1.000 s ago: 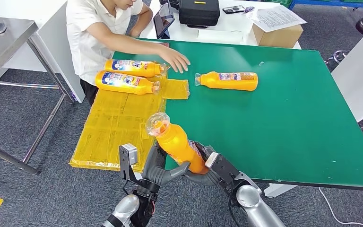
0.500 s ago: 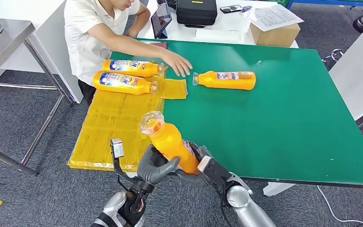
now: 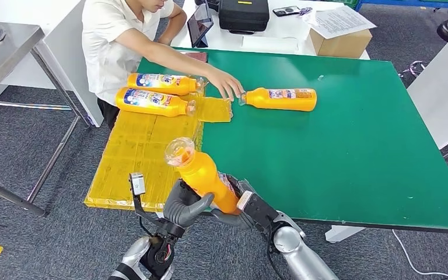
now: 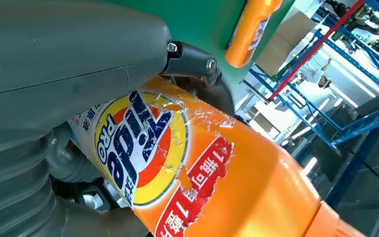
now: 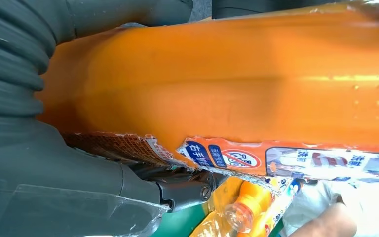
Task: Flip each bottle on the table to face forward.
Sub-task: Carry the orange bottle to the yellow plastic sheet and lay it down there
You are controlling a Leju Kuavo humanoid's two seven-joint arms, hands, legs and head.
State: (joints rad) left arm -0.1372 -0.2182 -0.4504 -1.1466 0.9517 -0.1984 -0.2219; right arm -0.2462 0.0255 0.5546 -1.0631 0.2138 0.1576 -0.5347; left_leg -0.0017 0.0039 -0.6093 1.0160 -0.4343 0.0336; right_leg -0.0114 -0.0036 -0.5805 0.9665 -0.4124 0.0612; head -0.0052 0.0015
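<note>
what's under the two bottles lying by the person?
A yellow mat lies under both labelled bottles, overhanging the green table. Whatever is under the mat is covered.

An orange bottle (image 3: pixel 205 177) with a clear cap sits between the grey left hand (image 3: pixel 184 205) and the dark grey right hand (image 3: pixel 239 211). Its label (image 4: pixel 138 148), facing the left hand, shows blue lettering on a yellow and orange roundel, with a red strip of white characters. Beyond the hands lies a dark green table (image 3: pixel 338 146); to the left hand's side, a translucent yellow mat (image 3: pixel 134 151) carries two orange bottles (image 3: pixel 154 93) with blue-and-white labels.
</note>
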